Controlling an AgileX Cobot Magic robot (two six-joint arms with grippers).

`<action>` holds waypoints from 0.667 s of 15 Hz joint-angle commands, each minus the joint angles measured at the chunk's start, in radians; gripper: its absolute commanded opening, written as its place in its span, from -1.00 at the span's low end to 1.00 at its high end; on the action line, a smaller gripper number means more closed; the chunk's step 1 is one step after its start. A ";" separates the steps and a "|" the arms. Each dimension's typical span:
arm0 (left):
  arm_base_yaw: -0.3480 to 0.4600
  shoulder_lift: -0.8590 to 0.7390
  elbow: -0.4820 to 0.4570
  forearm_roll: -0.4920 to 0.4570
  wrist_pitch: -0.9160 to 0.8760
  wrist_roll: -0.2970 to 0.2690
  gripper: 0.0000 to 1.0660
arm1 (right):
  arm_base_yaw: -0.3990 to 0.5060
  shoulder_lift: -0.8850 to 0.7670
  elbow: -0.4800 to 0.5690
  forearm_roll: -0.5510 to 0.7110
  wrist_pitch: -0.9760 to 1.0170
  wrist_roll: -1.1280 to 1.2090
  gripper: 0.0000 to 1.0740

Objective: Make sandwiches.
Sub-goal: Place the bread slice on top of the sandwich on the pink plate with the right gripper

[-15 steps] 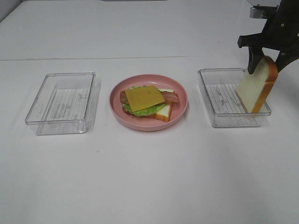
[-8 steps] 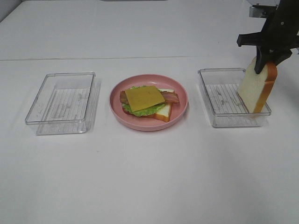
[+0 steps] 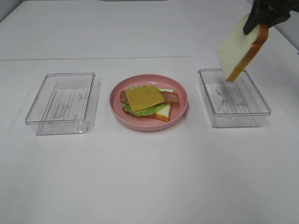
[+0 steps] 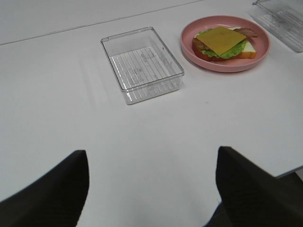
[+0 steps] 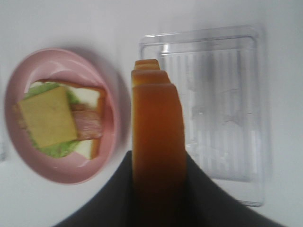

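On the pink plate (image 3: 140, 125) lies an open sandwich (image 3: 145, 101): a bread slice, green lettuce, bacon strips and a yellow cheese slice (image 3: 144, 97) on top. High above the right clear tray (image 3: 233, 119), my right gripper (image 3: 256, 21) is shut on a second bread slice (image 3: 240, 46), which hangs tilted. In the right wrist view the slice's brown crust (image 5: 156, 137) sits between the dark fingers (image 5: 201, 189), with the sandwich (image 5: 57, 120) off to one side. My left gripper (image 4: 151, 189) is open and empty over bare table, well short of the left tray (image 4: 142, 64).
The left clear tray (image 3: 60, 102) stands empty left of the plate. The right tray (image 5: 222, 109) is empty too. White tabletop surrounds them, with a seam line behind the trays. The left arm does not show in the exterior view.
My right gripper closed on the bread slice and lifted it out of the right tray, up and slightly left, tilting it. The left gripper has not moved.
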 commanded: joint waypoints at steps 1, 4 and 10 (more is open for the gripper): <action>0.001 -0.022 0.005 -0.002 -0.012 -0.002 0.35 | 0.045 -0.001 0.005 0.157 0.006 -0.039 -1.00; 0.001 -0.022 0.005 -0.002 -0.012 -0.002 0.35 | 0.096 0.010 0.054 0.302 -0.086 -0.056 -1.00; 0.001 -0.022 0.005 -0.002 -0.012 -0.002 0.35 | 0.123 0.080 0.242 0.585 -0.263 -0.183 -1.00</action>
